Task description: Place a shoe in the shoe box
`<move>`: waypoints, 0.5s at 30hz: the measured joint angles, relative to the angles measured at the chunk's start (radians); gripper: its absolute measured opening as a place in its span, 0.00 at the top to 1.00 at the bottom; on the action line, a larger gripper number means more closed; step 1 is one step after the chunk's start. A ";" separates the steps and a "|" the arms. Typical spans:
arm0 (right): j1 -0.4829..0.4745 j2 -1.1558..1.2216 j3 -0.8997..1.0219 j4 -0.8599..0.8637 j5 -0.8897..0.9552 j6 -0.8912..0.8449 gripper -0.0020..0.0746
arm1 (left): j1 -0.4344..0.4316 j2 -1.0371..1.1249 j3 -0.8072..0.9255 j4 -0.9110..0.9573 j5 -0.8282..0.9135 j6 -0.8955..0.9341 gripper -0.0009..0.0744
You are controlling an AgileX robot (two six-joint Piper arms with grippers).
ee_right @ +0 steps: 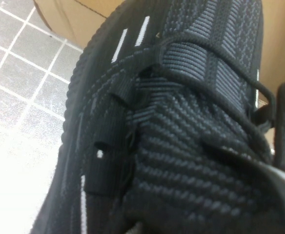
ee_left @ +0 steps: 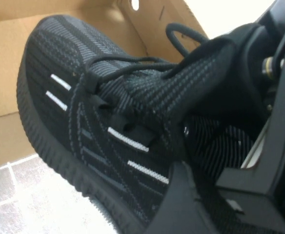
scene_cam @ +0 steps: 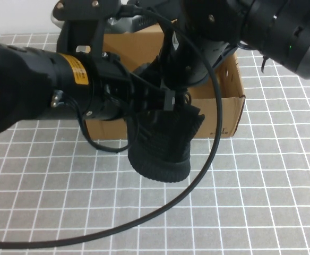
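black knit, ridged sole: the shoe (scene_cam: pixel 163 141) hangs toe-down in front of the shoe box (scene_cam: pixel 226 114), its toe at about 6 o'clock from the box's front wall and over the grey tiled table (scene_cam: pixel 261 202). its heel end is up among the two arms. the left gripper (scene_cam: pixel 149 98) reaches in from 9 o'clock and is part open at the shoe's collar (light dashes on the shoe's side show close by in the left wrist view (ee_left: pixel 128 139)). the right gripper (scene_cam: pixel 173 79) comes down from 1 o'clock to the same heel end, its fingers closed; whether it pinches the shoe i cannot tell. a black cable (scene_cam: pixel 144 220) loops across the tiles at 6 o'clock.
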 joint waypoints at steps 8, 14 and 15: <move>0.000 0.005 0.000 0.002 0.000 0.000 0.96 | 0.000 -0.016 0.000 -0.019 0.004 0.007 0.40; 0.000 0.006 0.000 -0.010 -0.011 0.000 0.96 | 0.000 -0.029 0.000 0.010 0.042 0.089 0.45; 0.000 0.006 0.000 -0.010 -0.015 0.000 0.96 | 0.000 -0.033 0.000 0.010 0.047 0.119 0.46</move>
